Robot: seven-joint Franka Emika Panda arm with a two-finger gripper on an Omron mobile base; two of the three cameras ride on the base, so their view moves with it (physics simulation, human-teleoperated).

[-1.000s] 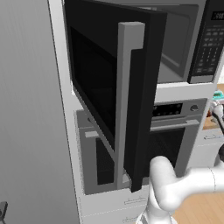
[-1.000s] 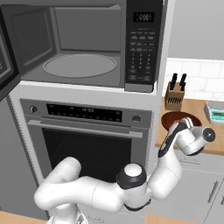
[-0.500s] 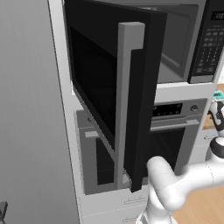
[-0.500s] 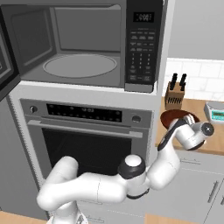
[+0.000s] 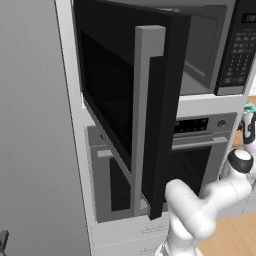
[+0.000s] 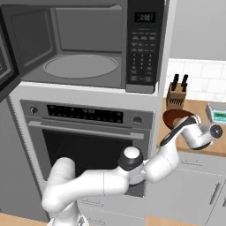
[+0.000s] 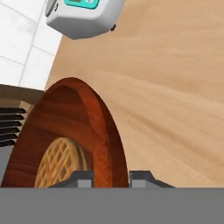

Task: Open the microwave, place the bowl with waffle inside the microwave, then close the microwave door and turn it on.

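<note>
Two dark finger tips [image 7: 85,177] straddle the near rim of the bowl [image 7: 65,135], one inside and one outside; the jaws [image 7: 110,178] look narrowed around that rim, though whether they already pinch it firmly I cannot tell. The waffle [image 7: 59,164] lies flat inside, just beyond the inner tip. The bowl sits on the wooden bench [image 7: 175,87], at the right of the oven [image 6: 88,132], with a knife block [image 6: 175,95] behind it and a small white-and-teal scale [image 7: 83,15] farther along. Up and to the left, the microwave [image 6: 84,44] stands ready, its microwave door [image 5: 130,115] swung wide and the turntable bare.

A one-sided rim hold is the risk: if the grip is shallow, the bowl may tilt on lifting and the waffle could slide out, or the bowl could slip free. The raised path also passes close to the oven front and microwave ledge, where a bump could knock it loose.
</note>
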